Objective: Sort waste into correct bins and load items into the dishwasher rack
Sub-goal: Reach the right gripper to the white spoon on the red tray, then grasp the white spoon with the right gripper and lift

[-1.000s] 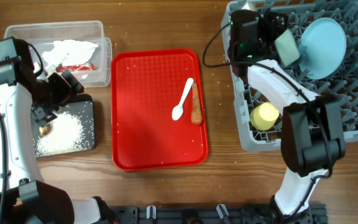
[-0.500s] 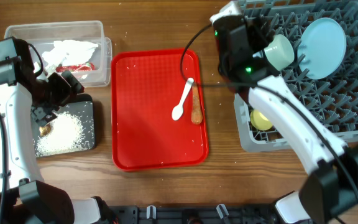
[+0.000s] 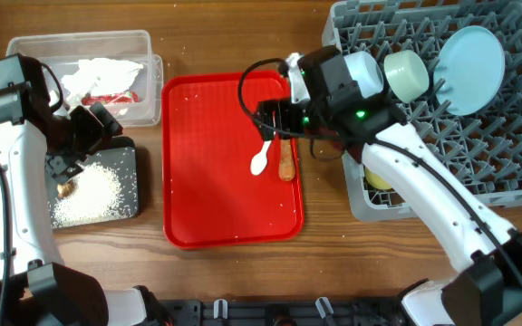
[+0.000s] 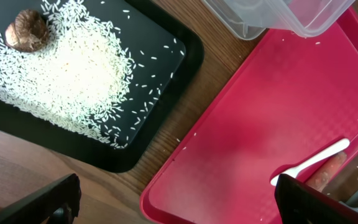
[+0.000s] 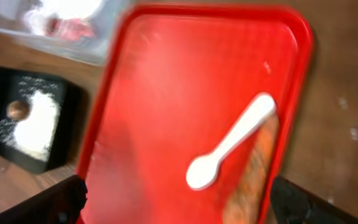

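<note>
The white spoon (image 3: 263,156) and the orange-brown carrot stick (image 3: 285,163) lie side by side on the red tray (image 3: 229,208). My right gripper (image 3: 275,122) hovers open and empty above them; its view shows the spoon (image 5: 229,146) and stick (image 5: 253,174) between its fingers (image 5: 176,199). My left gripper (image 3: 75,149) is open and empty (image 4: 176,202) over the black tray (image 3: 125,154), which holds rice (image 3: 89,195) and the brown nut (image 3: 65,188). The clear tub (image 3: 143,45) holds the tissue (image 3: 102,72) and the red wrapper (image 3: 116,95).
The grey rack (image 3: 515,163) at the right holds the light-blue plate (image 3: 469,59), the pale-green bowl (image 3: 406,74) and the yellow cup (image 3: 381,177), which my right arm partly hides. Rice grains are scattered on the wooden table.
My right arm has swung left from the rack to over the red tray's right side, leaving the pale-green bowl in the rack. The left arm has not moved.
</note>
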`<act>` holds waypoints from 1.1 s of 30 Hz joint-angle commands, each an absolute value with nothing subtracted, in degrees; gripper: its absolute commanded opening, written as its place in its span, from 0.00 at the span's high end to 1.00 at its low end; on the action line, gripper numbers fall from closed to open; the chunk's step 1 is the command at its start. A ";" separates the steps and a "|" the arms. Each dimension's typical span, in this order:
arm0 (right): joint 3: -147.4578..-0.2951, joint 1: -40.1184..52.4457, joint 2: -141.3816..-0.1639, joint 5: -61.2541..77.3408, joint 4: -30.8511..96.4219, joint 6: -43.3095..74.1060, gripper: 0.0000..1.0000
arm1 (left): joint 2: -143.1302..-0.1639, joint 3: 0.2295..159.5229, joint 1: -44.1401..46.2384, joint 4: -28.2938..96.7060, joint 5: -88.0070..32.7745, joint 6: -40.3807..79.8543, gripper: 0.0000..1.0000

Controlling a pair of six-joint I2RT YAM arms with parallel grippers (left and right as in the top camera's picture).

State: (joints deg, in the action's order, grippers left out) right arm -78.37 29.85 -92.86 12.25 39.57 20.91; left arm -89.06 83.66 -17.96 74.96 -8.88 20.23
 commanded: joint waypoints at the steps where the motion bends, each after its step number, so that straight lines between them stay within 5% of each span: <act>1: -78.22 29.85 -97.45 5.06 43.40 27.18 0.12 | -88.71 84.36 -18.17 74.39 -9.17 20.34 0.00; 12: -78.22 33.26 -107.04 6.37 43.13 27.18 0.18 | -88.71 84.36 -18.17 73.58 -9.17 20.34 0.00; 16: -78.22 35.42 -107.04 7.38 40.38 37.01 0.34 | -88.73 84.33 -18.17 72.84 -9.17 20.34 0.00; 33: -78.22 39.75 -118.96 3.36 39.81 52.93 0.37 | -88.73 84.33 -18.17 72.86 -9.17 20.32 0.00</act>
State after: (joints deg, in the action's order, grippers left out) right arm -78.24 39.88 -116.05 2.52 39.35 49.65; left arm -89.06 83.66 -17.98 73.08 -8.88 20.23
